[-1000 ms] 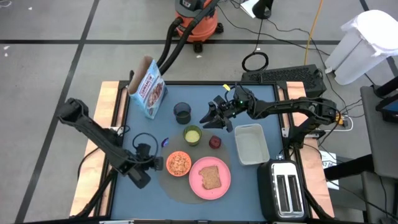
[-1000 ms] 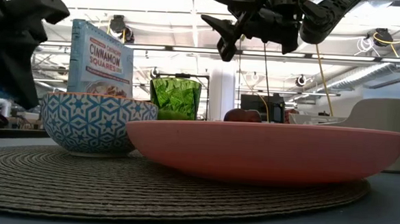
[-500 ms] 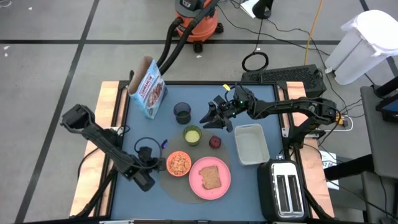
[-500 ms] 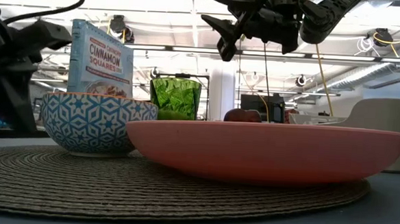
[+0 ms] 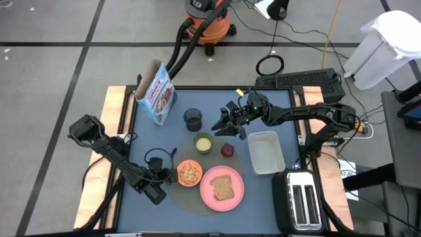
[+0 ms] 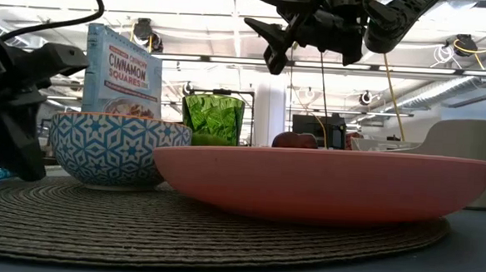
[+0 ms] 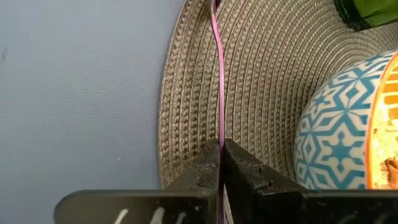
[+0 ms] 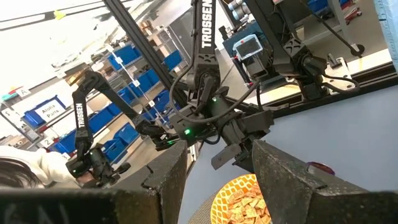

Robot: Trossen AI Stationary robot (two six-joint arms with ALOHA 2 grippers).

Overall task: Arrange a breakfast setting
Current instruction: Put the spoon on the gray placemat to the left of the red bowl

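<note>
A round grey mat [image 5: 191, 201] carries a pink plate [image 5: 214, 197] with a toast slice [image 5: 223, 188] and a small orange bowl [image 5: 189, 172] of cereal. Behind them stand a green cup [image 5: 203, 142], a dark blue mug [image 5: 193, 119], a dark red fruit [image 5: 227, 151] and a cereal box [image 5: 156, 93]. My left gripper [image 5: 164, 174] is at the mat's left edge, shut on the purple spoon [image 5: 174, 151]. My right gripper [image 5: 220, 123] hangs open, high above the table between mug and fruit, with nothing between its fingers. My left gripper pinches the spoon's thin handle [image 7: 221, 124] between its two fingers, with the spoon seen edge-on. The fingers slant down from the table's near left and lie along the spoon. The spoon runs ahead of them along the mat's left edge [image 7: 186, 74]; its bowl end is outside the wrist view.
A pale grey rectangular tub [image 5: 266, 153] lies right of the fruit, and a black toaster [image 5: 299, 201] stands at the near right corner. Bare blue tabletop [image 5: 148, 135] shows left of the mat.
My left gripper has sunk toward the table and shifted slightly toward the near edge, carrying the purple spoon lower beside the mat's left edge. It has stayed shut on the spoon.
</note>
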